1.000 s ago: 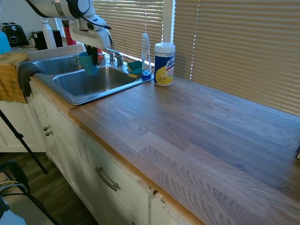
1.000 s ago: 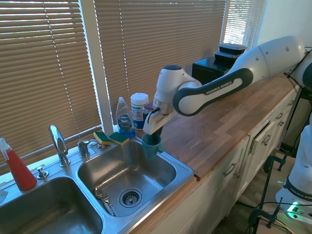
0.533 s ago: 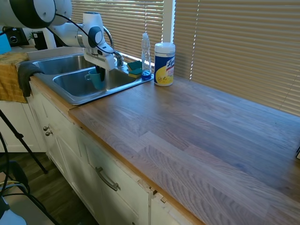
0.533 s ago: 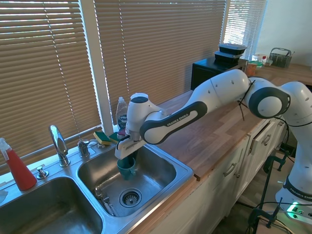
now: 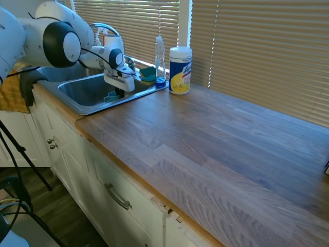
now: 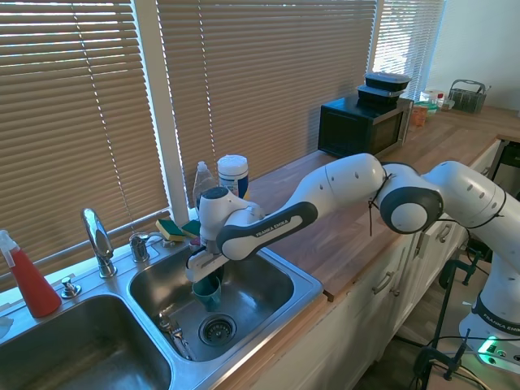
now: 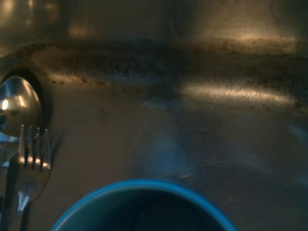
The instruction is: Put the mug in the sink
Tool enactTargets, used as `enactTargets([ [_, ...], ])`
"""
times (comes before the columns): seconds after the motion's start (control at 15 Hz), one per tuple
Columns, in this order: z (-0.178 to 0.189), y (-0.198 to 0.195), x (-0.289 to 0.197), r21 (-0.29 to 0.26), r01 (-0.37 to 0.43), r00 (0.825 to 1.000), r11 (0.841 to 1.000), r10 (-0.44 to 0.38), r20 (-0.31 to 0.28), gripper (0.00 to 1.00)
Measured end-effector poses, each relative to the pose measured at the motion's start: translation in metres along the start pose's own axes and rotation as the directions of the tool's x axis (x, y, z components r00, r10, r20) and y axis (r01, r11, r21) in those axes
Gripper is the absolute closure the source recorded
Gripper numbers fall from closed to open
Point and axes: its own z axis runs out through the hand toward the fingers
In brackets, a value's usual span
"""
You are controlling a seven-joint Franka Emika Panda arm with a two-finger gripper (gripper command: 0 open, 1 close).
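Note:
The teal-blue mug (image 6: 207,294) stands upright low in the right basin of the steel sink (image 6: 309,286), at or just above the basin floor. My gripper (image 6: 208,279) reaches down into the basin and is shut on the mug's rim. From the other side, the mug (image 5: 111,96) shows partly behind the sink's front wall (image 5: 77,107), with the gripper (image 5: 117,92) right above it. The wrist view shows the mug's blue rim (image 7: 144,202) over the dull basin floor.
A fork (image 7: 29,163) and spoon (image 7: 17,103) lie in the basin near the drain (image 6: 218,329). Green-yellow sponges (image 6: 185,230), a soap bottle (image 5: 160,62) and a wipes canister (image 5: 180,70) stand behind the sink. The faucet (image 6: 97,240) and a red spray bottle (image 6: 28,280) are at the left.
The arm has carried the mug from above the sink's edge down into the right basin, lowering it close to the floor beside the drain.

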Motion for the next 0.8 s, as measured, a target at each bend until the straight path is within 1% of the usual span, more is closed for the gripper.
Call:
enactTargets([
  [0.13, 0.009, -0.001, 0.0, -0.011, 0.0, 1.0, 1.0, 0.0, 0.004, 1.0],
  [0.2, 0.011, -0.001, 0.0, -0.015, 0.001, 1.0, 1.0, 0.0, 0.006, 0.0],
  [0.33, 0.01, -0.002, 0.001, -0.024, 0.003, 1.0, 1.0, -0.002, 0.009, 0.0],
  [0.8, 0.003, -0.002, 0.012, -0.017, 0.006, 1.0, 1.0, -0.006, 0.005, 0.0],
])
